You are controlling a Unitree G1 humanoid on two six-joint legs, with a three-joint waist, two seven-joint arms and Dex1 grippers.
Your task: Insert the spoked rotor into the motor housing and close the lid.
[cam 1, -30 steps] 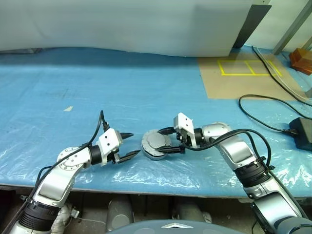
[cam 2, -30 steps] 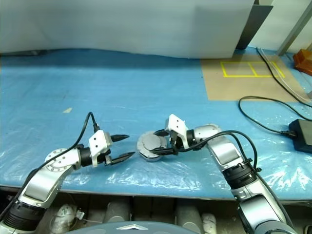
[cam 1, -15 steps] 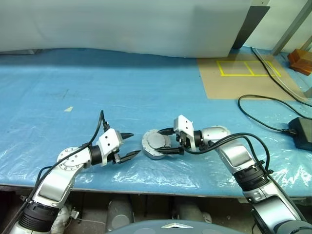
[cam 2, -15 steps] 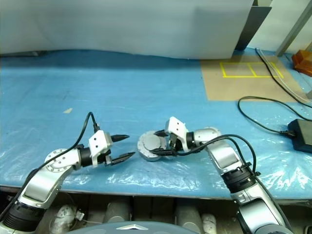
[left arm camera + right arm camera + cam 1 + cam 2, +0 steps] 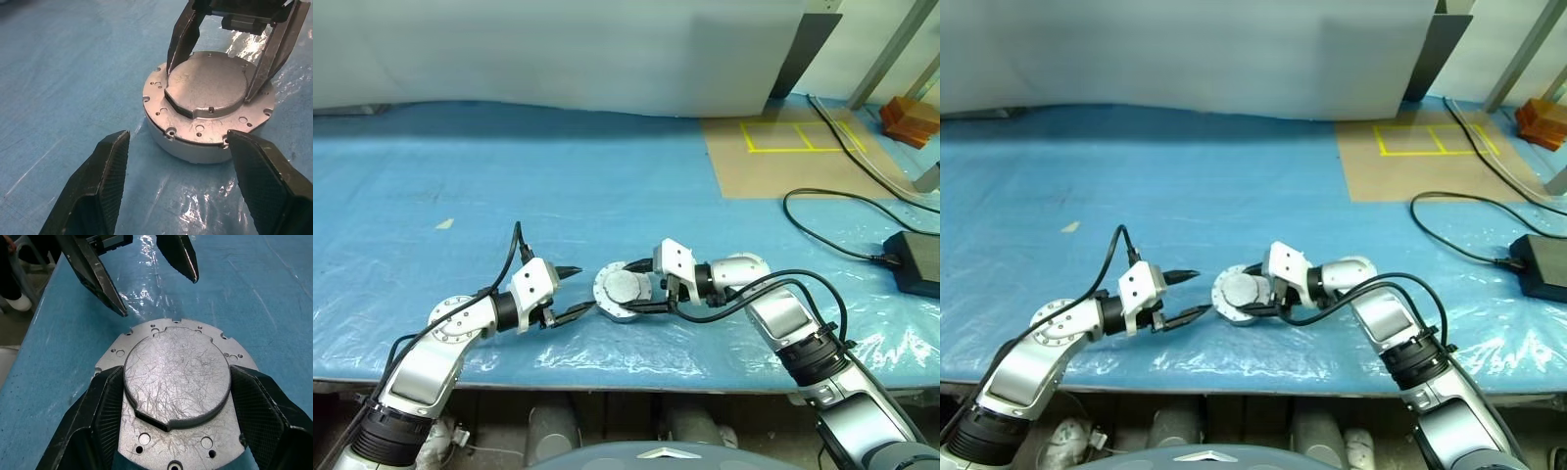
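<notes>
The housing (image 5: 620, 294) stands on the blue sheet (image 5: 509, 186), near the front edge of the table, between my two grippers. The lid (image 5: 176, 377) sits on top of it, pale face with the raised circle upward. My right gripper (image 5: 644, 285) has its fingers (image 5: 105, 416) on both sides of the raised circle, touching its edge. My left gripper (image 5: 576, 291) is just beside the housing with its fingers (image 5: 98, 186) spread apart, and it holds nothing.

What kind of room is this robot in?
Probably a workshop or robot lab: a bench under a blue plastic sheet, a black cable running to a power box, and yellow tape squares marked on brown board.
</notes>
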